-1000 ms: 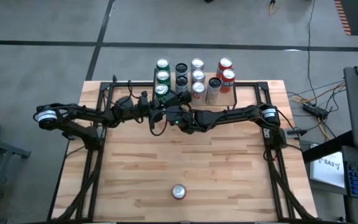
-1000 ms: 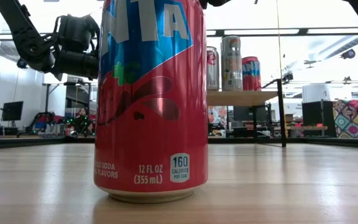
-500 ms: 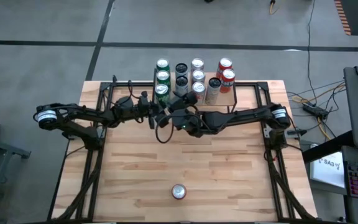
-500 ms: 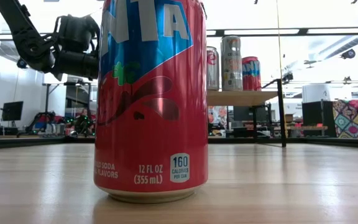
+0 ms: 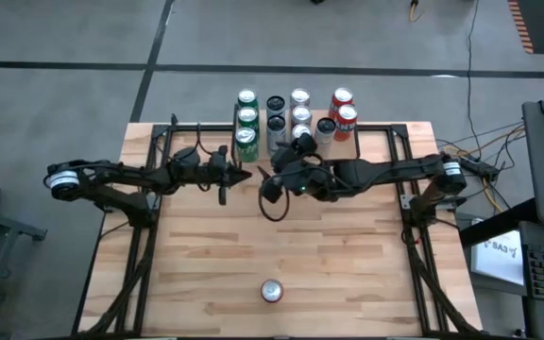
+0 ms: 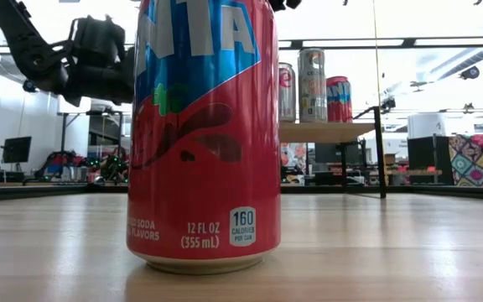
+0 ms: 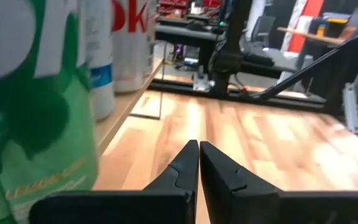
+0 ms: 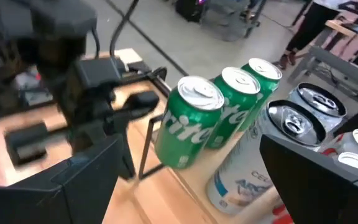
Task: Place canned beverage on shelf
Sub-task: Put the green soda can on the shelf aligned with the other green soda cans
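The red soda can stands upright and alone near the front edge of the table, well apart from both arms and from the shelf at the far edge. In the low view the red soda can fills the foreground; its label reads "12 FL OZ (355 mL)" and "160 CALORIES PER CAN", with large white letters on a blue band above.

The right gripper has its two fingers spread wide and grips nothing; it hovers just in front of the shelf's middle cans. The left gripper has its fingers pressed together, also empty, just in front of the green cans.

On the shelf stand eleven cans in the high view: three green cans in a column at the left end, two dark-topped cans, a column of three silver-topped cans partly covered by the right gripper, one grey can and two red-and-white cans. The green cans carry a Sprite-style label; the left wrist view shows "LEMON" on one.
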Controlling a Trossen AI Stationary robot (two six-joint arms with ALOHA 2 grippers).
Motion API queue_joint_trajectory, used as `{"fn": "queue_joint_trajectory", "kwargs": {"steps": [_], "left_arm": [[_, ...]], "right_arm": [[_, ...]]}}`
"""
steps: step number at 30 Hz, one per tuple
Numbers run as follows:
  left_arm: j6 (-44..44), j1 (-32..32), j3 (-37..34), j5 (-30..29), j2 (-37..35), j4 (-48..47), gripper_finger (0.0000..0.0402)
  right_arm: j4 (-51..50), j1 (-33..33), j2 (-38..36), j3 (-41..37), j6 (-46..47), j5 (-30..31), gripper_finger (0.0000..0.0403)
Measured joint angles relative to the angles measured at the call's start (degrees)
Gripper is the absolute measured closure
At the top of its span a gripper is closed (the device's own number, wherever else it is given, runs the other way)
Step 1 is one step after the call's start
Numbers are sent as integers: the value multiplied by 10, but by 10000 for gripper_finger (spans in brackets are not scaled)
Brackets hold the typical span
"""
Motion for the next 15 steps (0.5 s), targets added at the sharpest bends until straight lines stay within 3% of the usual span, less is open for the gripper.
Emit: {"fn": "queue_joint_trajectory", "kwargs": {"steps": [9,15], "left_arm": [[-1,-30,-14,-12,-95,-22,402],[35,-30,-1,-46,-179,-160,402]], "right_arm": [[-73,0,-35,0,-86,-19,35],[-188,0,-48,0,-132,-25,35]]}}
